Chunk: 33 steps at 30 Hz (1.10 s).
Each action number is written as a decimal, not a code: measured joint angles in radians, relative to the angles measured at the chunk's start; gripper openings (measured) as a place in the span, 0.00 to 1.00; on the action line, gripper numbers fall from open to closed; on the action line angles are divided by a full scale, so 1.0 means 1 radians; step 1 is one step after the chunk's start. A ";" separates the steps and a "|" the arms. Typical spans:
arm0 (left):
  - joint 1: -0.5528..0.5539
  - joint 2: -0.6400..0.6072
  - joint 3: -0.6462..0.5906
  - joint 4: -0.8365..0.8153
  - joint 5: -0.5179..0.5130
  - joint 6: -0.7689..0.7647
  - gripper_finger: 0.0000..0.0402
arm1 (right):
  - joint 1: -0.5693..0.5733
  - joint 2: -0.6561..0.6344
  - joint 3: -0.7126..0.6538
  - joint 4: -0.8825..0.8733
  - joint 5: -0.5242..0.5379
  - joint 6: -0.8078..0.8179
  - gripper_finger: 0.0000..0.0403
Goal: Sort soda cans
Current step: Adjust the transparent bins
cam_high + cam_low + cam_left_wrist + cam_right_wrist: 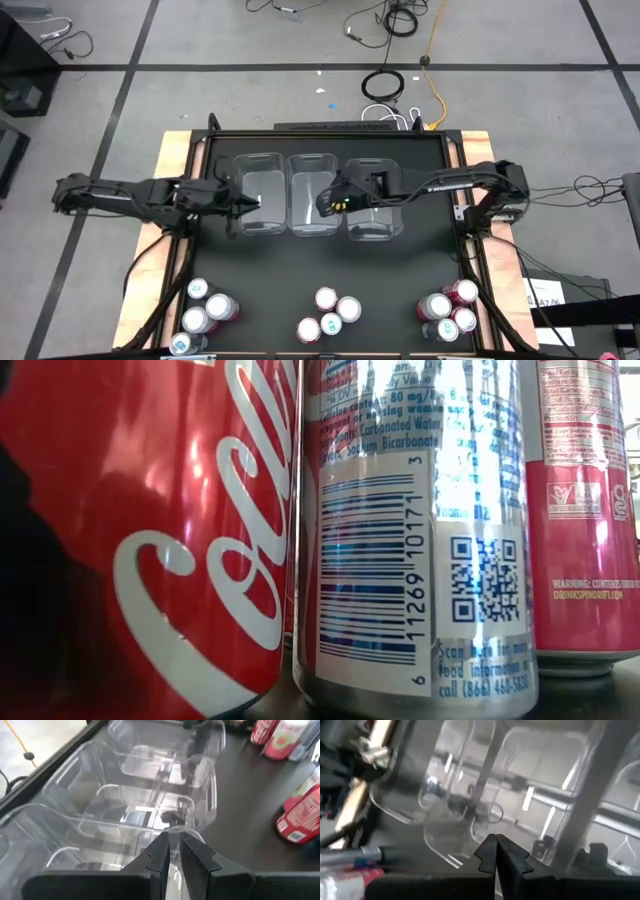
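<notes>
Right gripper closed, left slightly open, both empty: left gripper [252, 204] and right gripper [325, 204] over the bins [311, 193]; cans [331, 314] unsorted, first pick next.

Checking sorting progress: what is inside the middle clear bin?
No cans show in the middle clear bin; only its bare floor. The shut right gripper overhangs its right edge, hiding that corner.

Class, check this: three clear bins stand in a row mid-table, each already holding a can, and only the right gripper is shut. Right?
Not quite. The high view shows the three bins empty; the cans stand in groups along the table's near edge. Right gripper is shut, left gripper slightly open.
</notes>
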 joint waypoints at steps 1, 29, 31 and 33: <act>0.000 0.017 0.000 0.012 0.000 0.000 0.13 | 0.000 0.015 0.000 0.010 -0.021 -0.008 0.00; 0.000 0.347 0.000 0.133 0.257 -0.028 0.13 | 0.000 0.254 0.137 -0.011 -0.226 -0.130 0.00; 0.000 0.349 0.000 0.132 0.267 -0.048 0.13 | 0.006 0.254 0.137 -0.011 -0.250 -0.122 0.00; 0.000 0.348 0.000 0.132 0.270 -0.053 0.13 | 0.012 0.254 0.137 -0.011 -0.268 -0.115 0.00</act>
